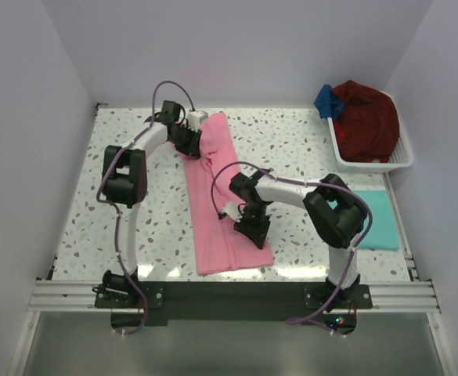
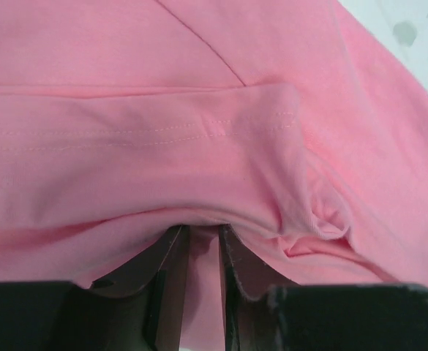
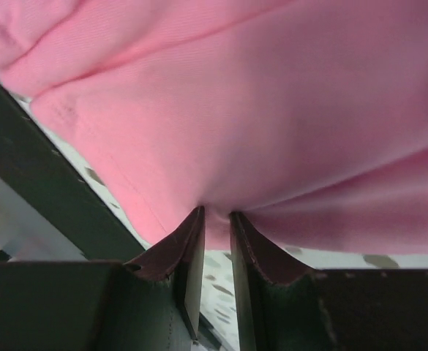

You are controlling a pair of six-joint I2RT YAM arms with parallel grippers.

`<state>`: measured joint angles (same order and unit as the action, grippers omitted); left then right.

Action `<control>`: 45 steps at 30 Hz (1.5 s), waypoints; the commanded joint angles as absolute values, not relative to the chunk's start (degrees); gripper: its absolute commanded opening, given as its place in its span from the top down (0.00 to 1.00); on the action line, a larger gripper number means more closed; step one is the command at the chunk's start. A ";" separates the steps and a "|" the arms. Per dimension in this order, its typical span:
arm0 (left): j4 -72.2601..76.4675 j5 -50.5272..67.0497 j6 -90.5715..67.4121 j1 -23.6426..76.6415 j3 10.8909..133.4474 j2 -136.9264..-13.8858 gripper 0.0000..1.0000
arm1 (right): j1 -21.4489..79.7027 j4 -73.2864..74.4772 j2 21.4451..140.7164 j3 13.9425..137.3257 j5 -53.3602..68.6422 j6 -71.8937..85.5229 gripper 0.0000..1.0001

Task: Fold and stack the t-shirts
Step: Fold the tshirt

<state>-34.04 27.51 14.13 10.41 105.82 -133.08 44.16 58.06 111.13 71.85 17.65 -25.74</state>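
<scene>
Pink t-shirt (image 1: 213, 243): It lies in one long strip down the middle of the table (image 1: 166, 227). One end is far away and the other end is close to the arms.
Left gripper (image 1: 188, 141): It is at the far end of the strip. Its two fingers (image 2: 171, 252) are squeezed close together, with a fold of pink cloth caught between them, just under a stitched hem.
Right gripper (image 1: 252, 227): It is at the near end. It is pinched onto the edge of the pink cloth, and the cloth goes right into the gap.
Teal t-shirt (image 1: 377, 223): It is folded flat on the right side of the table, apart from the pink one.
Basket (image 1: 405, 157): It sits at the far right. A dark red garment (image 1: 369, 121) and a blue garment (image 1: 325, 100) are bunched up inside.
Step now: I think the strip is about to be folded shorter, one end onto the other.
How to do it well: Lift both ends only a little. Keep the cloth gently tight so it does not sag or twist. Line up the edges before letting go.
Watch out: A thin pinch may hold only the top layer, so the layers under it could slip and open up.
</scene>
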 commanded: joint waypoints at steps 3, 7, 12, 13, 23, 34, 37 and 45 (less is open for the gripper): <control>-36.47 33.03 13.19 10.99 117.76 -140.98 0.69 | 48.69 52.82 114.08 76.18 32.50 -20.39 0.73; -37.35 34.54 14.94 11.07 118.31 -135.98 0.61 | 47.73 55.54 110.93 81.46 35.85 -20.92 0.69; -32.79 31.38 17.22 10.37 106.46 -122.82 0.57 | 37.46 56.34 110.73 92.60 33.85 -19.17 0.69; -31.91 31.12 17.23 10.37 102.52 -121.30 0.55 | 34.57 55.21 111.26 94.29 30.71 -18.64 0.69; -27.25 31.47 12.32 10.37 94.22 -118.65 0.57 | 31.46 44.14 124.08 110.02 10.56 -14.86 0.79; -25.93 25.59 9.93 10.37 93.95 -124.01 0.61 | 31.29 36.12 133.59 113.47 0.09 -12.66 0.86; -27.94 22.15 10.90 10.11 97.11 -127.61 0.62 | 30.50 34.72 134.38 112.59 -2.37 -11.43 0.86; -27.24 21.36 10.11 9.40 103.43 -132.80 0.63 | 29.44 36.12 139.65 118.91 -5.97 -11.60 0.87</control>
